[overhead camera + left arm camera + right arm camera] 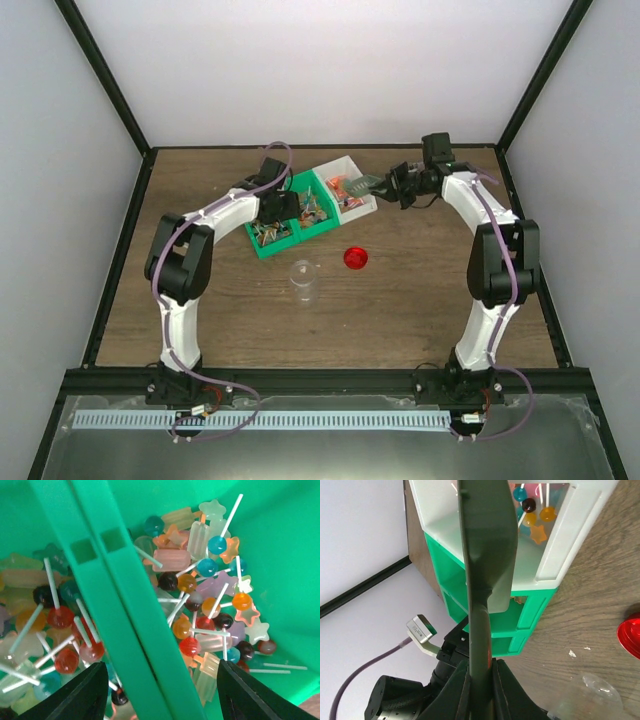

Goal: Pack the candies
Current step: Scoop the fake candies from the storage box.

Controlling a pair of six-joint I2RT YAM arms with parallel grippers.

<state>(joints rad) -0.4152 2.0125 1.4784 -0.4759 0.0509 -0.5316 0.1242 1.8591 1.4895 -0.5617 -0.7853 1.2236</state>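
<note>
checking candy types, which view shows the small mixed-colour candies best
Left wrist: small mixed-colour candies fill the frame, shapes clear. Top external shows specks in the green plastic bin; right wrist, a few in the white bin.

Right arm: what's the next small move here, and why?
Probably lower the scoop into the white bin. The right gripper has its fingers shut on the handle, its blade hangs over the candies there, and the jar stands open beside its red lid.
</note>
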